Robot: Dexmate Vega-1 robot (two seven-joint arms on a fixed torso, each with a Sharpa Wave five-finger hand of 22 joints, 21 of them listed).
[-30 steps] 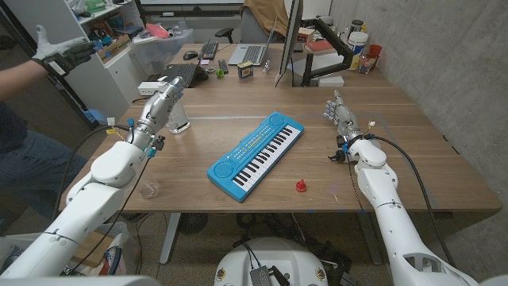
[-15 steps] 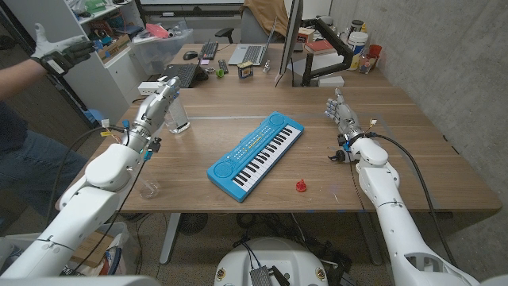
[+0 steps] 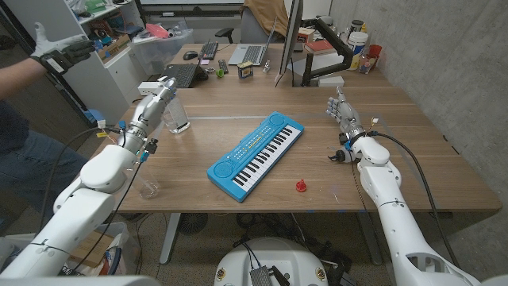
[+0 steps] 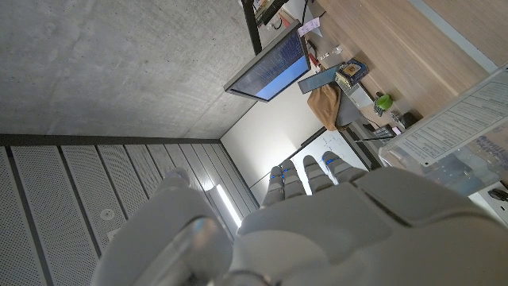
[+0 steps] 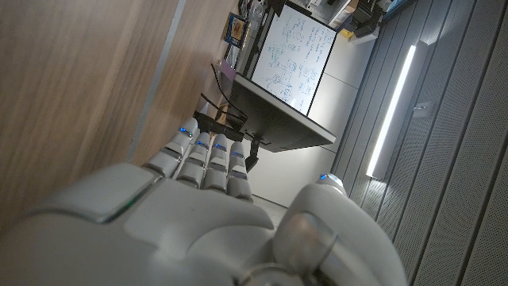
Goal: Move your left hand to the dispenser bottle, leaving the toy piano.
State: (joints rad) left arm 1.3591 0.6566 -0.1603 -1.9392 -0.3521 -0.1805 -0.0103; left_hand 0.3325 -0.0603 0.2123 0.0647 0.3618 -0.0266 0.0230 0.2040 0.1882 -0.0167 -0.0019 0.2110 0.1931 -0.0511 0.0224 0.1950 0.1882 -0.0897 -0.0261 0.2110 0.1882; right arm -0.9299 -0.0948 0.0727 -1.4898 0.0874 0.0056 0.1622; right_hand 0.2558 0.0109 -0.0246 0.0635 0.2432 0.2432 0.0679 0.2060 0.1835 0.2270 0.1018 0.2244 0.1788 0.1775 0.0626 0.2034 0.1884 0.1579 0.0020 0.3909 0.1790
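Dispenser bottle (image 3: 178,116) stands on the desk (image 3: 413,151) well left of the toy piano (image 3: 255,154); left hand (image 3: 157,98) is right beside it, grip unclear; right hand (image 3: 340,111) waits, fingers together, empty

Wooden table (image 3: 397,151) carrying a blue toy piano (image 3: 255,154) (set diagonally at its middle), a small red piece (image 3: 301,186) near the front edge, a dispenser bottle (image 3: 179,117) at left, monitor (image 3: 288,36) behind
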